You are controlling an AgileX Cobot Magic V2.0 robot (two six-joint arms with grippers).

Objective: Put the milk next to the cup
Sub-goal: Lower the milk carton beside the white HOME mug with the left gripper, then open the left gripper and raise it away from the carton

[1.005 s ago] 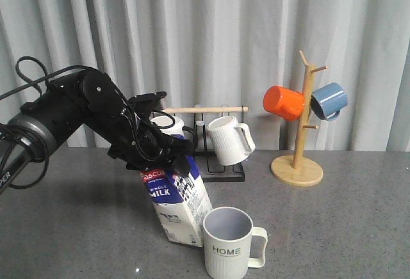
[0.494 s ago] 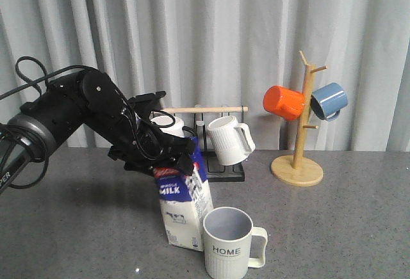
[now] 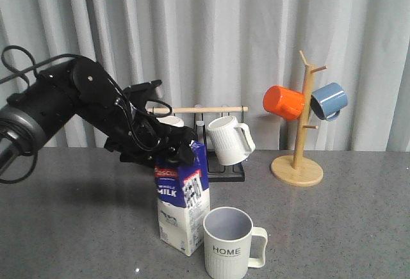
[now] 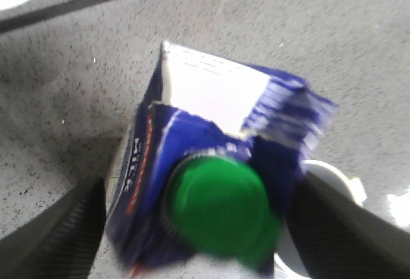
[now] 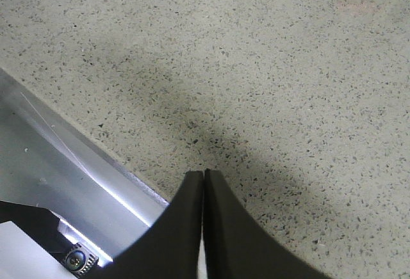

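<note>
The milk (image 3: 182, 202), a blue-and-white carton with a green cap, stands upright on the grey table just left of the cup (image 3: 227, 244). The cup is cream-white, ribbed, and marked "HOME". My left gripper (image 3: 174, 153) is at the carton's top. In the left wrist view my left gripper (image 4: 195, 205) straddles the milk (image 4: 211, 164) with its jaws spread; the cup's rim (image 4: 333, 176) shows between the carton and one finger. My right gripper (image 5: 204, 173) is shut and empty over bare tabletop; it is out of the front view.
A black rack (image 3: 221, 167) with a wooden bar holds a ribbed white mug (image 3: 229, 139) behind the milk. A wooden mug tree (image 3: 298, 164) at the back right carries an orange mug (image 3: 284, 102) and a blue mug (image 3: 330, 100). A metal edge (image 5: 64, 164) lies beside the right gripper.
The milk has gone from leaning to standing upright beside the cup. My left arm has risen and shifted a little left, and the jaws have spread off the carton.
</note>
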